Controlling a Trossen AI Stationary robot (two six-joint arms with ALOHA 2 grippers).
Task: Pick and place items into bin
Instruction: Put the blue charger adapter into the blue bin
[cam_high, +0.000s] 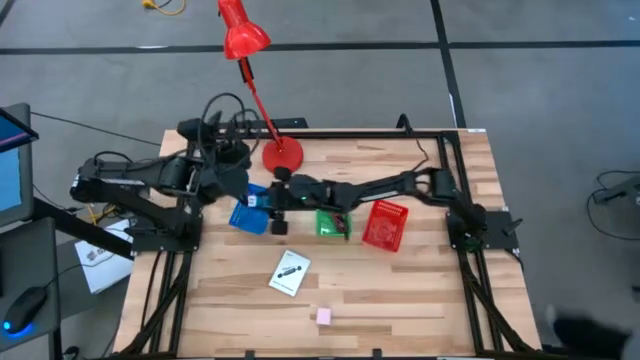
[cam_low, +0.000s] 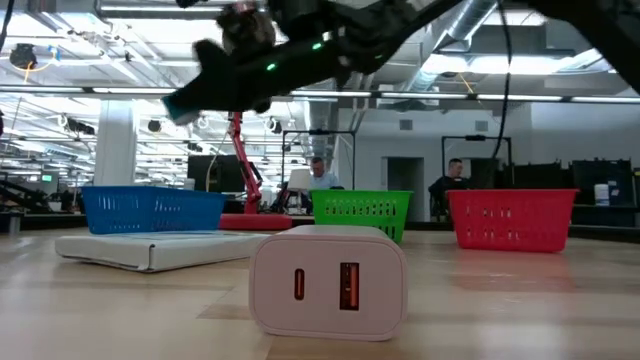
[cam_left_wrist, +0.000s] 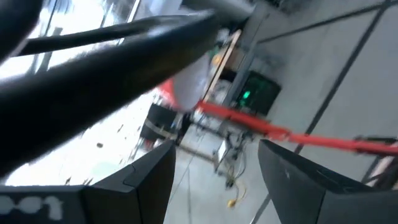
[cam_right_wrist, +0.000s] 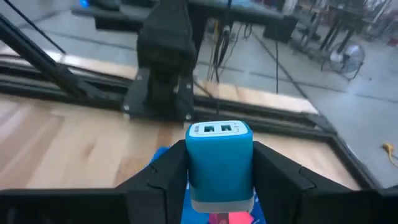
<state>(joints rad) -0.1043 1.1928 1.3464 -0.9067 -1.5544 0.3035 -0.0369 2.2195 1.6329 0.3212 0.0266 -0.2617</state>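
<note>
Right gripper (cam_right_wrist: 219, 180) clamping a small blue plastic charger block (cam_right_wrist: 219, 158) above the blue mesh bin (cam_high: 249, 216), left gripper (cam_left_wrist: 214, 180) half open, moving

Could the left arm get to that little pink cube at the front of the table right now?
Probably yes. The pink cube sits alone on bare wood, nothing around it. The left gripper is open and empty, though far back and high up behind the blue bin, so it would need a long stretch.

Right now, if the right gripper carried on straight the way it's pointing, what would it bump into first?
Probably the left arm's black base, straight ahead beyond the blue charger that the right gripper holds over the blue bin; depth is uncertain.
</note>
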